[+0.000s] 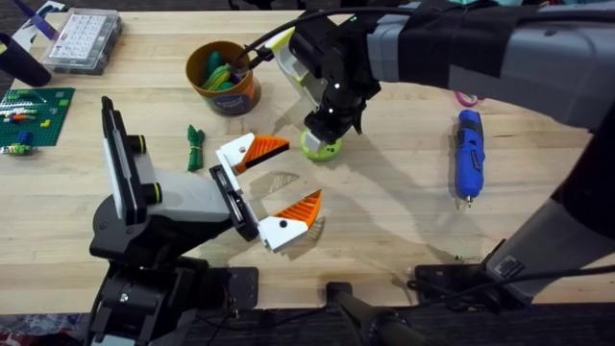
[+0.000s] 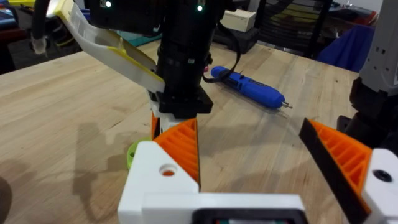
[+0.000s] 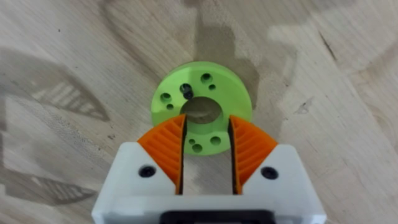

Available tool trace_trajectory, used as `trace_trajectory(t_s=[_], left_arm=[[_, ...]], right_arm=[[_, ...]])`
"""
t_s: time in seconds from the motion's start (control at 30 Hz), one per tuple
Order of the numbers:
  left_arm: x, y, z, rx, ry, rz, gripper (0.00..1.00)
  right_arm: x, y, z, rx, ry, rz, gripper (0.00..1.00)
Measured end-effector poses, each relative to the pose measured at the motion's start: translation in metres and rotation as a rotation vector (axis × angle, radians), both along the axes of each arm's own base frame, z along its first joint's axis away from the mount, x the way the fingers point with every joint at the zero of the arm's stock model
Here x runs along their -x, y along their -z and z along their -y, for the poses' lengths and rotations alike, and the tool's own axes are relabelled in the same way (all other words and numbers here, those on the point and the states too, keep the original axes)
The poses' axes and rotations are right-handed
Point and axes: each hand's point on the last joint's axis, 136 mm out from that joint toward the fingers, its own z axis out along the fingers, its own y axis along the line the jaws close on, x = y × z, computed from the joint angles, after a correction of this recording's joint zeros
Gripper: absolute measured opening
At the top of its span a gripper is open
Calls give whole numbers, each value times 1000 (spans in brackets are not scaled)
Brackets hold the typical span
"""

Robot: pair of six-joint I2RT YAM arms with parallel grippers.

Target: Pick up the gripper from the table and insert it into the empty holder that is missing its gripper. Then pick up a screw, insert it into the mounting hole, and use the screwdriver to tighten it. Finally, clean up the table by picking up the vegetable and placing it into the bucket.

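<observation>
Left gripper (image 1: pixel 271 187) sat low centre-left of the overhead frame, jaws wide apart, holding nothing; its orange pads (image 2: pixel 186 149) framed bare table (image 1: pixel 384 221) in the left wrist view.

Just above it, at upper centre, right gripper (image 1: pixel 327 130) pointed straight down over a green disc (image 1: pixel 322 146); in the right wrist view its pads (image 3: pixel 165 146) stood a small gap apart, straddling the near rim of the disc (image 3: pixel 202 106) by the centre hole; can't tell if they were touching the rim, not clamped on it as far as visible. Disc lay flat on the table, several small holes around the big centre one.

Screwdriver (image 1: pixel 469 154) lay flat at right of the overhead frame, bit toward the bottom edge, well apart from both grippers; also seen behind the right arm in the left wrist view (image 2: pixel 249 90).

Green vegetable (image 1: pixel 195 147) lay on the table left of centre, near the left gripper's upper finger.

Bucket (image 1: pixel 223 79) stood upright at upper centre-left, just above the vegetable, green items inside.

Clear parts box (image 1: pixel 85 40) at upper left; green baseplate (image 1: pixel 34 115) at the left edge.
</observation>
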Motion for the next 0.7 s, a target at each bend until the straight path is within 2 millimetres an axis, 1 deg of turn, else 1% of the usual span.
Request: trace_trajectory(t_s=[0.43, 0.7], left_arm=[[0, 0, 0, 0, 0, -3, 990], [0, 0, 0, 0, 0, -4, 990]], right_arm=[[0, 0, 0, -1, 0, 0, 389], [-3, -5, -3, -12, -1, 10, 389]])
